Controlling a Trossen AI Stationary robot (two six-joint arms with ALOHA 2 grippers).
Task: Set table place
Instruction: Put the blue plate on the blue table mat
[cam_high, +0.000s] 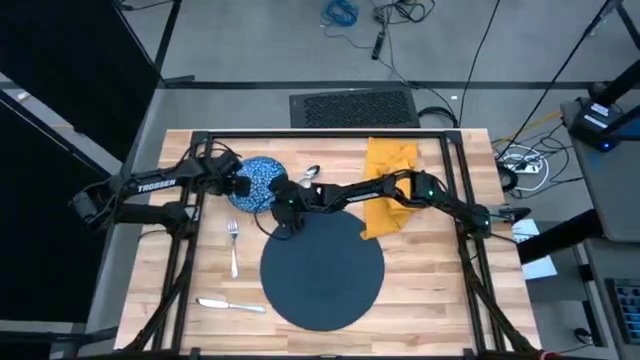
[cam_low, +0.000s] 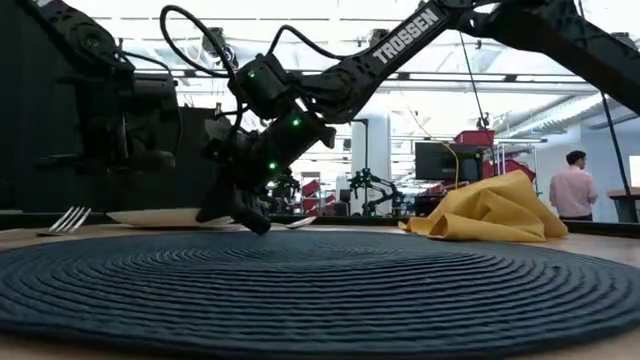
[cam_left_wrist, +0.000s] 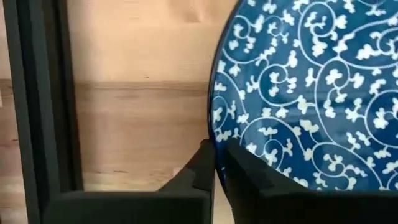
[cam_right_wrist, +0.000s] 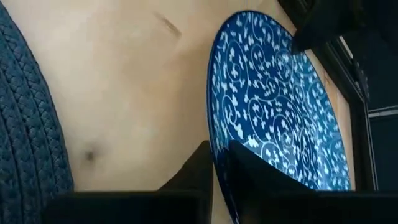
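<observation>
now both arms reach inward, left gripper (cam_high: 238, 184) and right gripper (cam_high: 281, 203) jaws clamped on plate (cam_high: 262, 182) rim.

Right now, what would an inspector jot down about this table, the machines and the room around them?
Surface: light plank table, black frame.
Job's things: round dark woven placemat at centre front; blue-and-white patterned plate behind it to the left; fork left of the mat; knife near the front left; spoon beside the plate; yellow napkin crumpled at the back right.
Clutter: nothing seen.
Grippers: left gripper and right gripper each have jaws closed on the plate's rim, at opposite sides.
Cables: loose cords on the floor behind the table.
Surroundings: a person stands far off in the room.
</observation>
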